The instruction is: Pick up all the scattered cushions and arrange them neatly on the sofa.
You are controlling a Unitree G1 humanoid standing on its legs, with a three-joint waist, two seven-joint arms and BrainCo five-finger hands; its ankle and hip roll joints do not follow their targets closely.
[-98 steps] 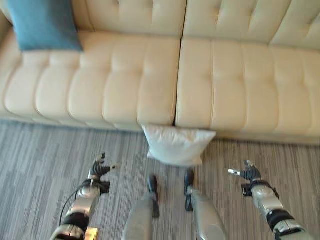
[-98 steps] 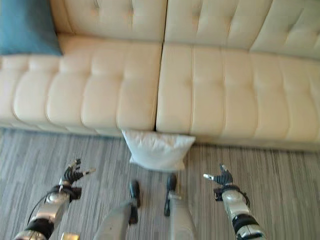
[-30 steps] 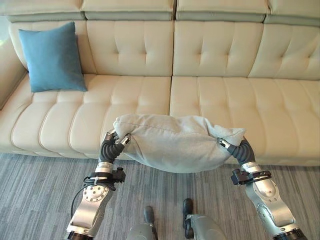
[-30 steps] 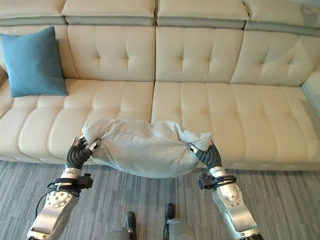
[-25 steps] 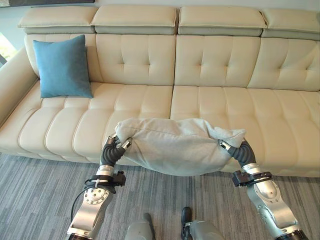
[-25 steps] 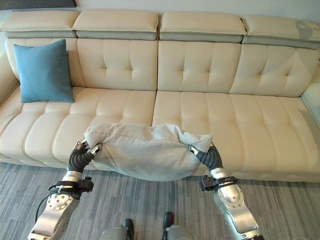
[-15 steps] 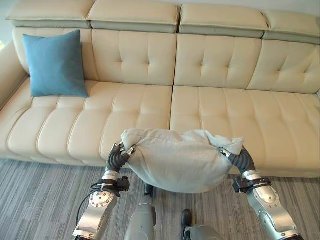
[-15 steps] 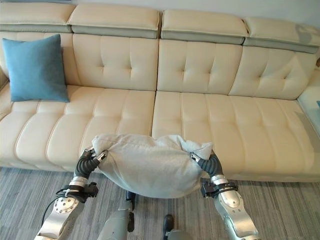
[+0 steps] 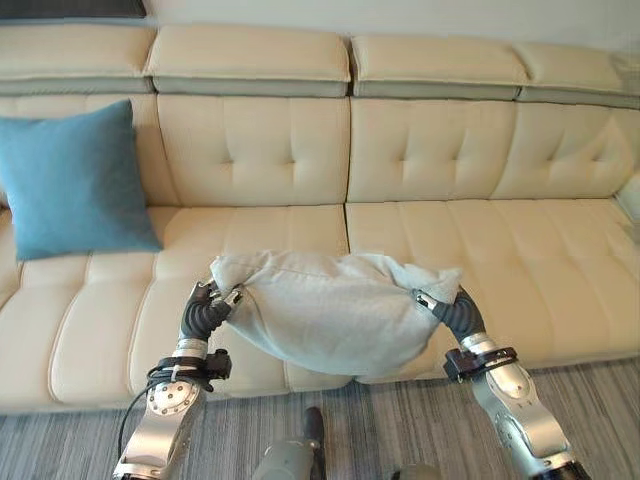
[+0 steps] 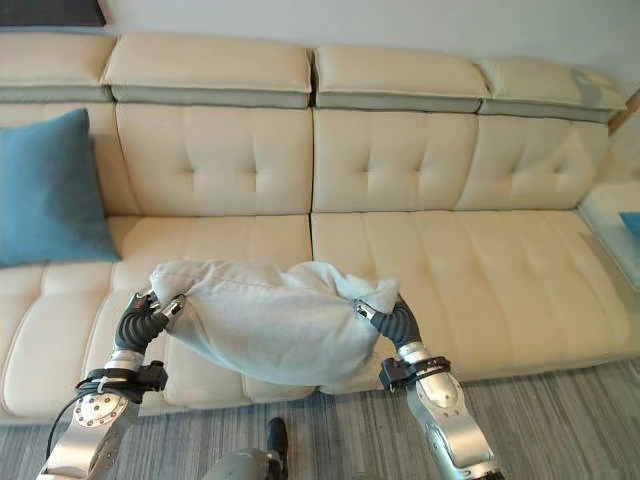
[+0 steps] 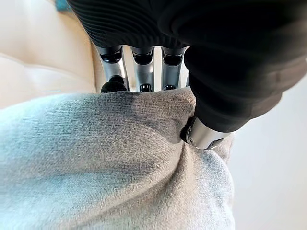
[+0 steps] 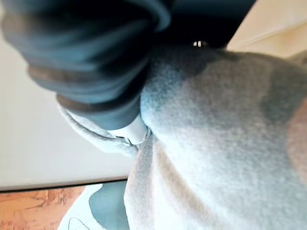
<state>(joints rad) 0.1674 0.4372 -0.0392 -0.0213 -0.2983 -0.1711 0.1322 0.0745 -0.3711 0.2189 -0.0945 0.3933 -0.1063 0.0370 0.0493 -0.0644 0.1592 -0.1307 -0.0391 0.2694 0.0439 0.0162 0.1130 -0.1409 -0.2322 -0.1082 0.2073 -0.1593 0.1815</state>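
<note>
A pale grey cushion (image 9: 330, 310) hangs between my two hands, just above the front of the cream sofa's (image 9: 430, 150) seat near its middle seam. My left hand (image 9: 203, 312) grips the cushion's left corner. In the left wrist view its fingers (image 11: 140, 72) lie behind the cloth (image 11: 96, 163) and the thumb (image 11: 204, 134) presses in front. My right hand (image 9: 452, 312) holds the right corner, its thumb (image 12: 132, 132) dug into the cloth (image 12: 216, 143). A blue cushion (image 9: 75, 180) leans upright against the backrest at the sofa's left end.
Grey striped carpet (image 9: 400, 420) runs along the sofa's front edge. The seats right of the middle seam (image 10: 480, 260) are bare. A small blue thing (image 10: 630, 222) lies at the far right, cut off by the view's edge.
The grey cushion, on the floor 3.3 s ago, is held by both hands and has been carried forward over the sofa seat. The camera has tilted up.
</note>
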